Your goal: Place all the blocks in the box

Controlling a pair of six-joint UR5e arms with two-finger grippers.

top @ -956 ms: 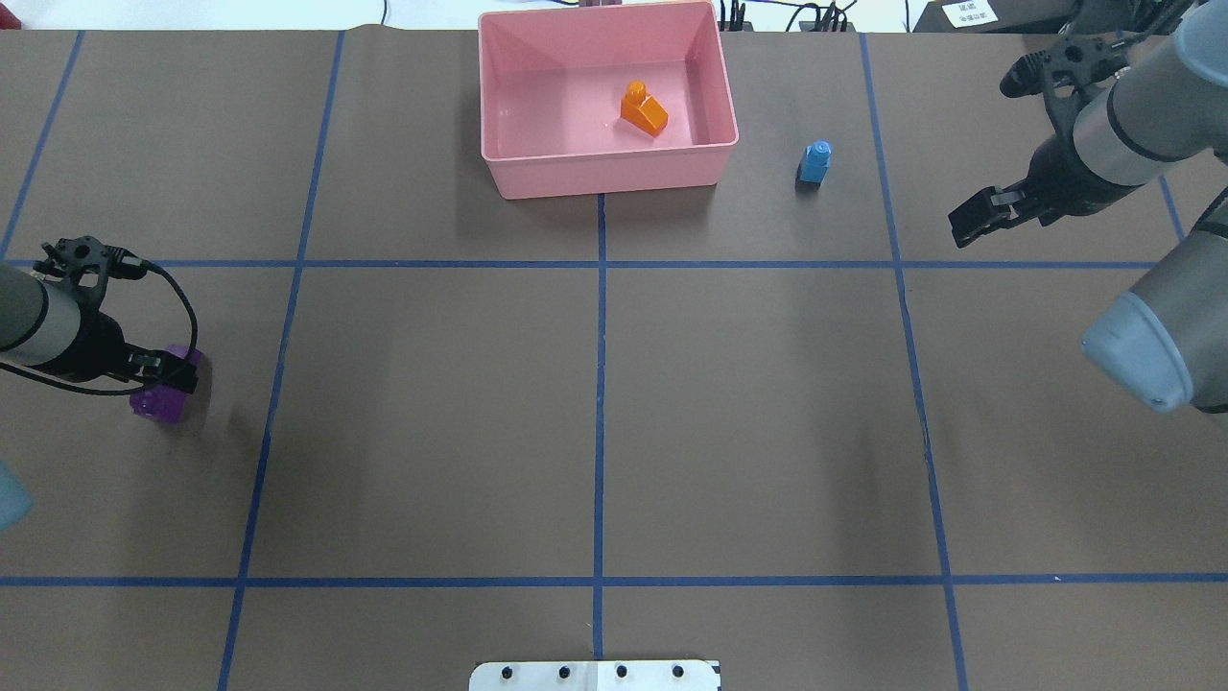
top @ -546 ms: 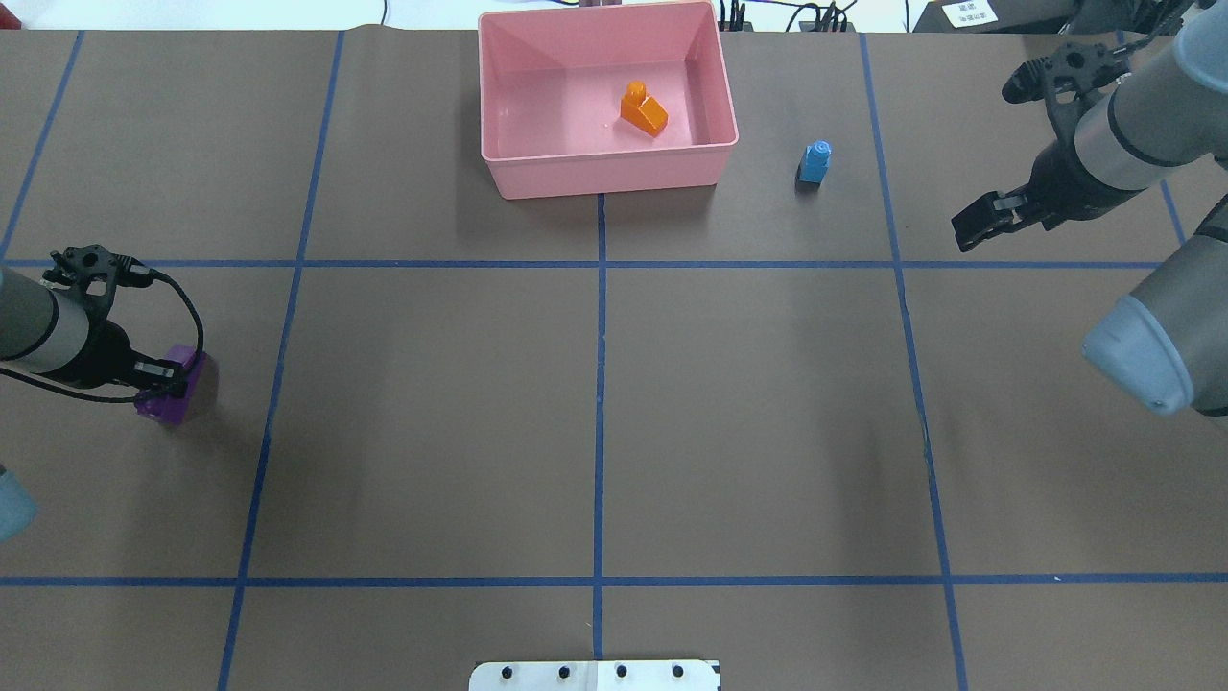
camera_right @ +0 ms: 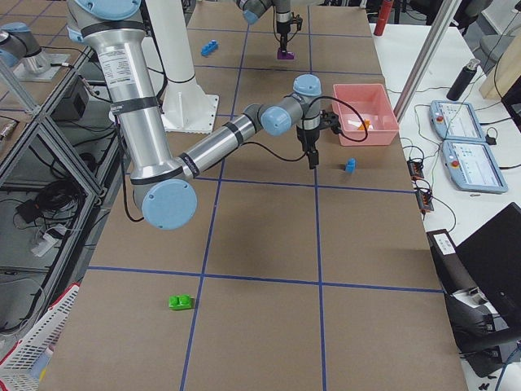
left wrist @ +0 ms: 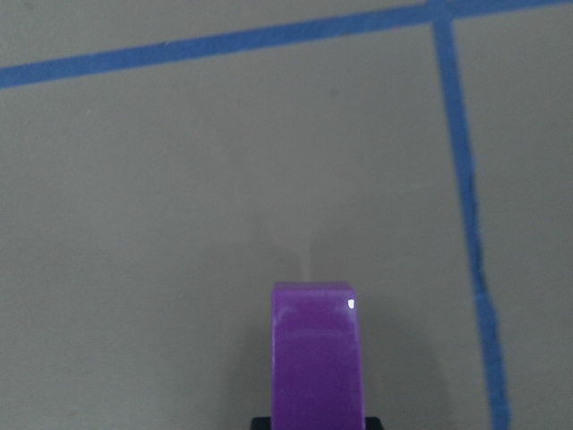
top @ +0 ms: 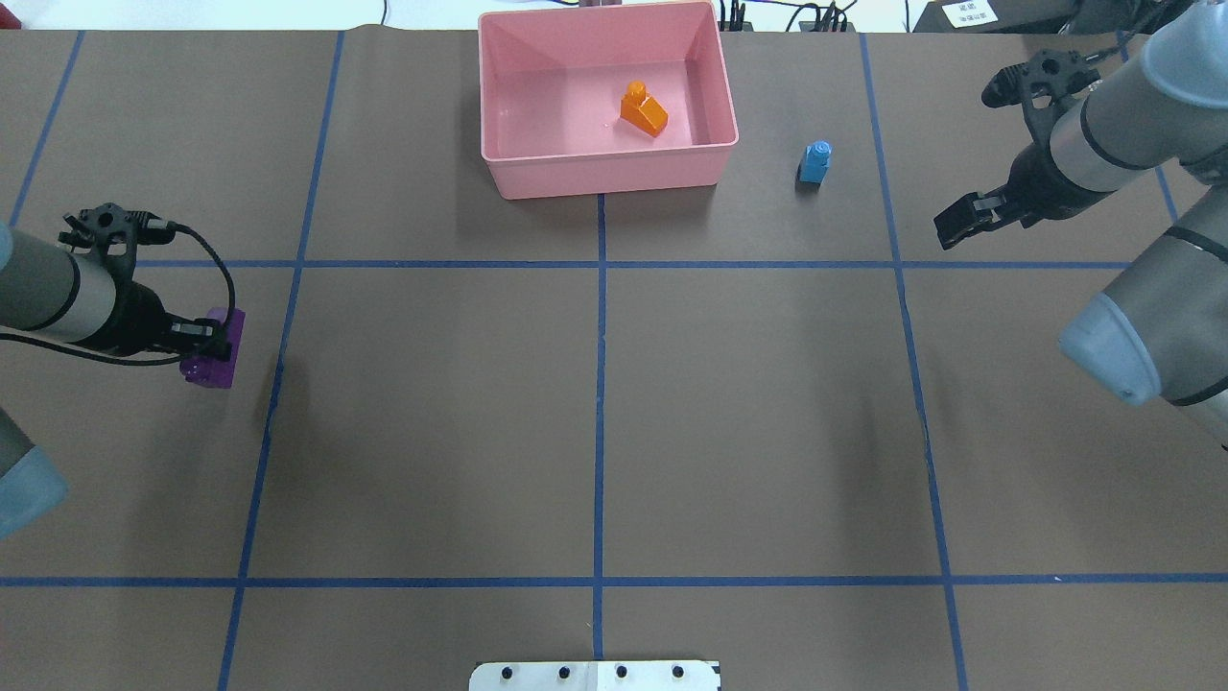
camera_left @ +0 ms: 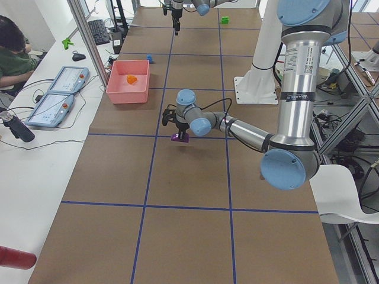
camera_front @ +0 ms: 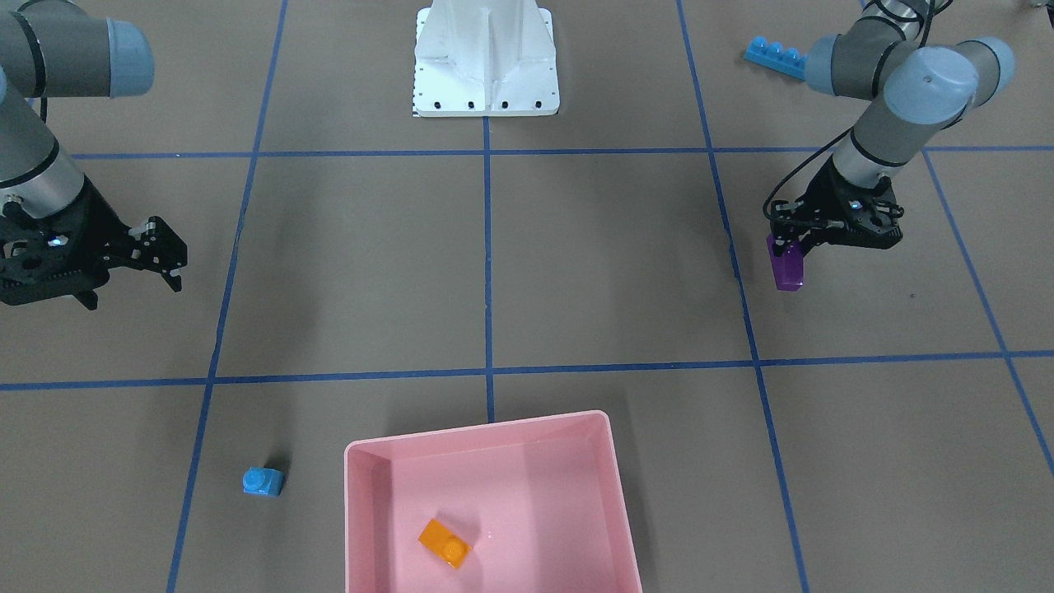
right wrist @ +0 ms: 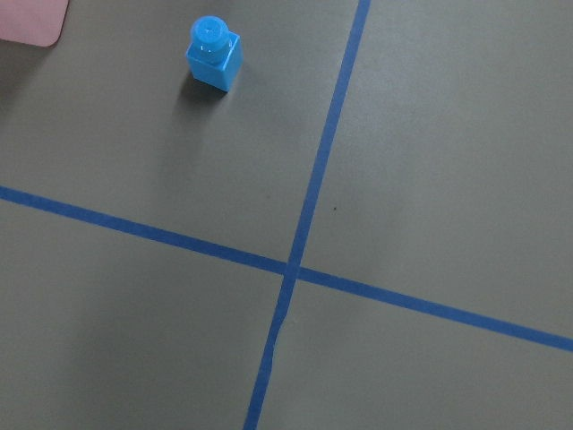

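My left gripper [top: 206,338] is shut on the purple brick [top: 213,363] and holds it off the table at the left; the brick also shows in the front view [camera_front: 786,268] and the left wrist view [left wrist: 318,354]. The pink box [top: 604,175] stands at the far middle with the orange brick [top: 643,108] inside. The small blue brick [top: 815,161] stands right of the box and shows in the right wrist view [right wrist: 214,54]. My right gripper [top: 959,226] is open and empty, right of that brick. The long blue brick [camera_front: 774,56] and the green brick [camera_right: 181,302] lie near the robot's side.
The white robot base [camera_front: 486,58] stands at the table's near middle edge. Blue tape lines divide the brown table. A person and two tablets [camera_left: 59,92] are at the side bench beyond the box.
My left gripper has risen and moved forward and to the right with the purple brick. My right gripper has barely moved. The blocks on the table have not moved.
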